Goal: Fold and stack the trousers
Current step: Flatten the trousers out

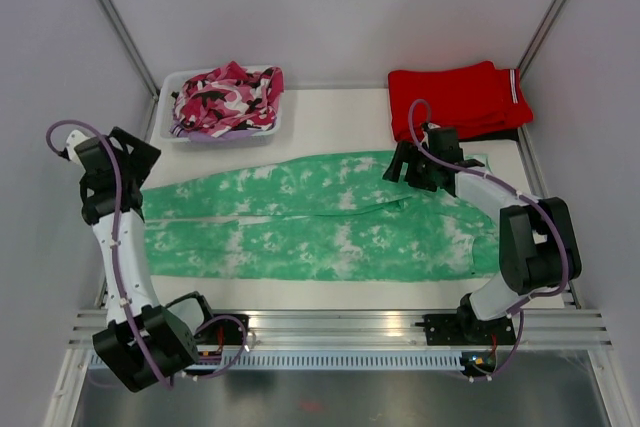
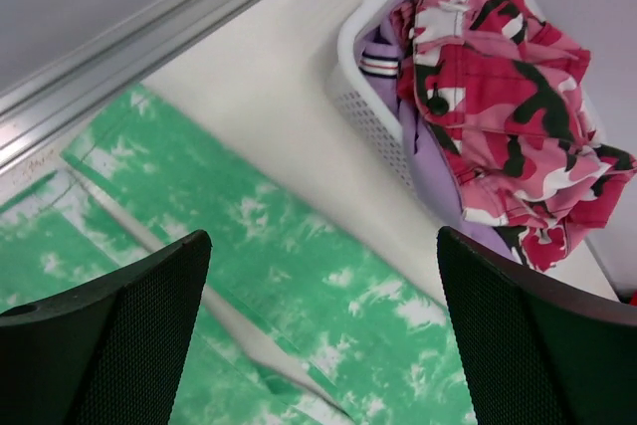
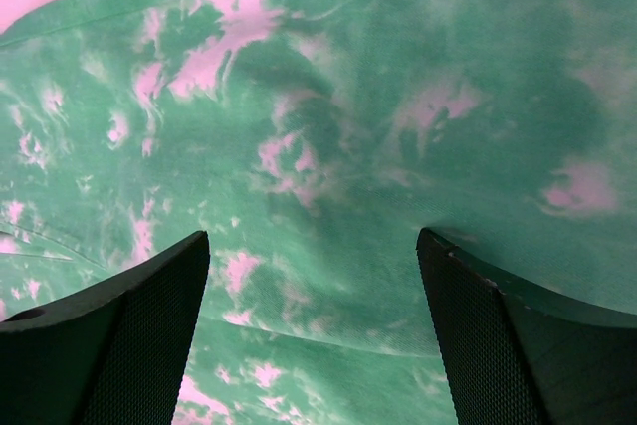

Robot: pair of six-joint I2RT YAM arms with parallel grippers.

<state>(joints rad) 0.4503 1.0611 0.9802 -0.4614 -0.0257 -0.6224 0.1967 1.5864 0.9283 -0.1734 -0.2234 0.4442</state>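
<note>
The mint green tie-dye trousers (image 1: 320, 222) lie spread flat across the table, legs pointing left, waist at the right. My left gripper (image 1: 128, 162) hovers open above the leg ends at the left; its view shows the two legs (image 2: 299, 286) with a strip of bare table between them. My right gripper (image 1: 415, 169) is open, low over the trousers' upper waist area; its view is filled with the fabric (image 3: 328, 166) and its fingertips (image 3: 468, 276) touch or nearly touch it.
A white basket (image 1: 172, 87) at the back left holds a pink, black and white camouflage garment (image 1: 228, 97), also seen in the left wrist view (image 2: 498, 77). Folded red trousers (image 1: 455, 97) lie at the back right. Metal frame rails run along the sides.
</note>
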